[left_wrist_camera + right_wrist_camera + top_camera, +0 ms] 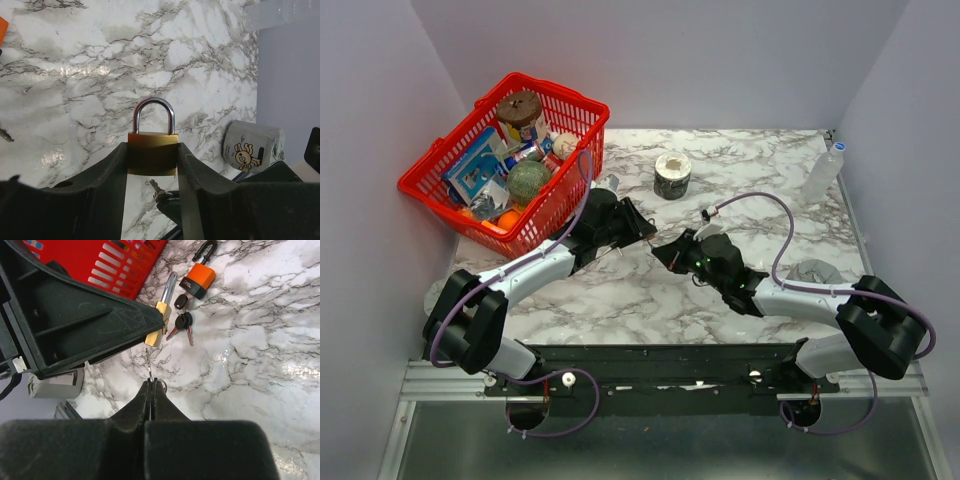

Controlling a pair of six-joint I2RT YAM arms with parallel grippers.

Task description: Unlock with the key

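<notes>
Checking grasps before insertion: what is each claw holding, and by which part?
Left claw: brass padlock, by its body's sides. Right claw: key, by its head end, blade out.

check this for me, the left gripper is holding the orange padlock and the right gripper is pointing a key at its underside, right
Not the orange one. The left gripper holds the small brass padlock; the orange-and-black padlock lies on the table beyond it, as the right wrist view shows. The rest stands: the right gripper points the key at the held padlock's underside.
</notes>
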